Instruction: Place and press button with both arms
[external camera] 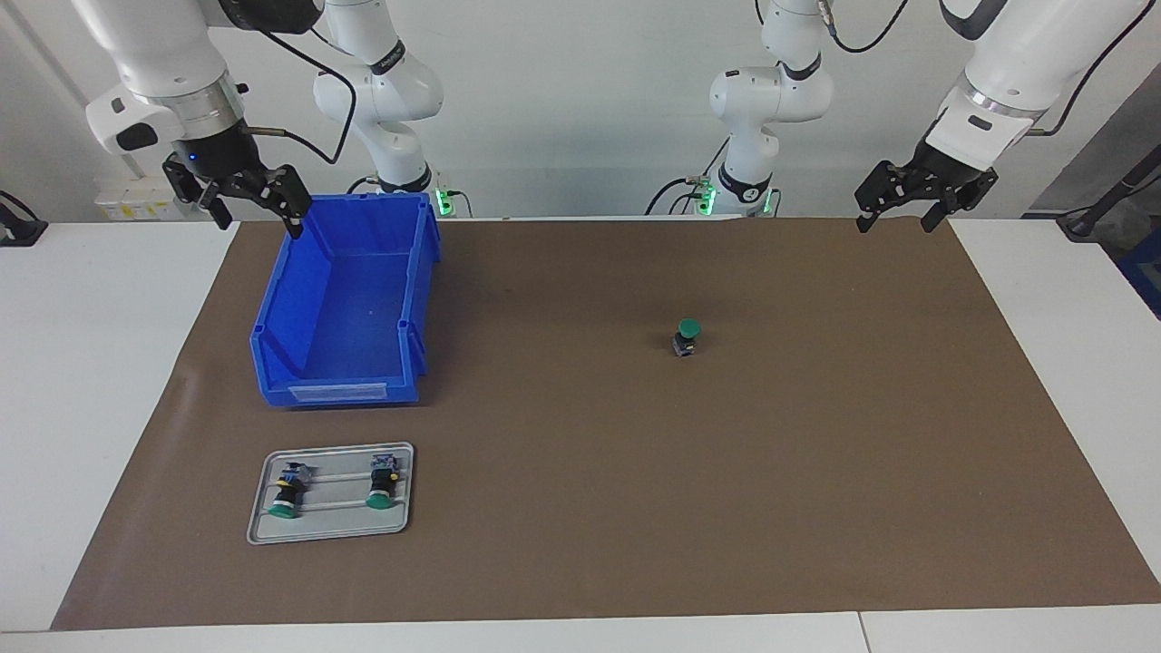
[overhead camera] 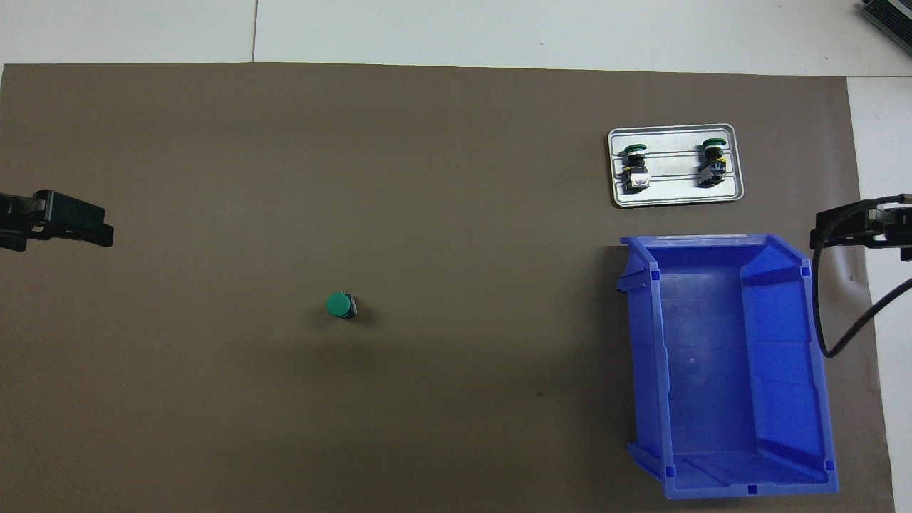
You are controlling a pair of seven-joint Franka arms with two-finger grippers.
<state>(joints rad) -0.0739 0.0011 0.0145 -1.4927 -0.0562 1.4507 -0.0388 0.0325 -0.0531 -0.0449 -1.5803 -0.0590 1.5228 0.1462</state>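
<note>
I see the green push-button (external camera: 687,337) upright on the mat; in the facing view, left gripper (external camera: 894,218) at its 2 o'clock and right gripper (external camera: 251,210) at 10, both released.

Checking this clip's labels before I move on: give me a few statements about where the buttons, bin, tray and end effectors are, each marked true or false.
1. A button stands upright alone on the brown mat. True.
2. The blue bin holds a button. False: the bin is empty.
3. The grey tray carries two buttons lying on their sides. True.
4. The left end effector grips the lone button. False: it hangs open in the air at the left arm's end of the table, holding nothing.
5. The right end effector is open beside the bin's corner nearest the robots. True.
</note>
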